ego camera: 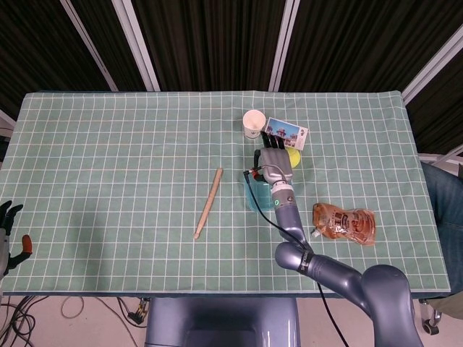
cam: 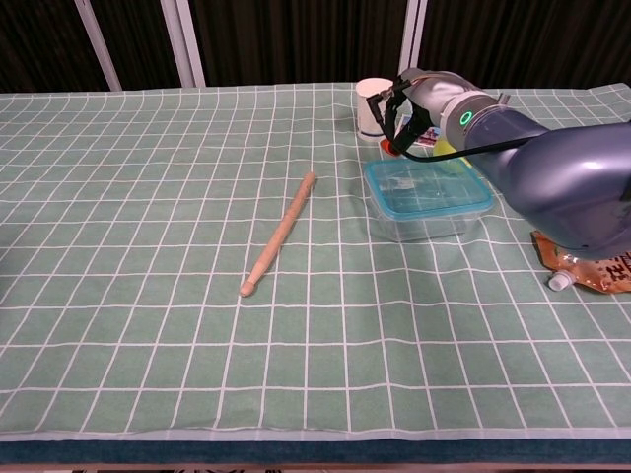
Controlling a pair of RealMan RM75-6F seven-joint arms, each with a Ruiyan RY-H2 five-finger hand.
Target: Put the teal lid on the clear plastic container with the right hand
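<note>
With the teal lid (cam: pixel 429 187) sitting on the clear plastic container (cam: pixel 426 219), the empty, open-fingered right robot hand (ego camera: pixel 276 160) is hovering at its 12 o'clock edge, likely needing only to withdraw.

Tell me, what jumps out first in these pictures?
The big grey right arm reaching across the green checked tablecloth, its right hand hovering over the far edge of a clear container with a teal lid on it. Left of that lies a wooden stick; an orange pouch lies right.
</note>
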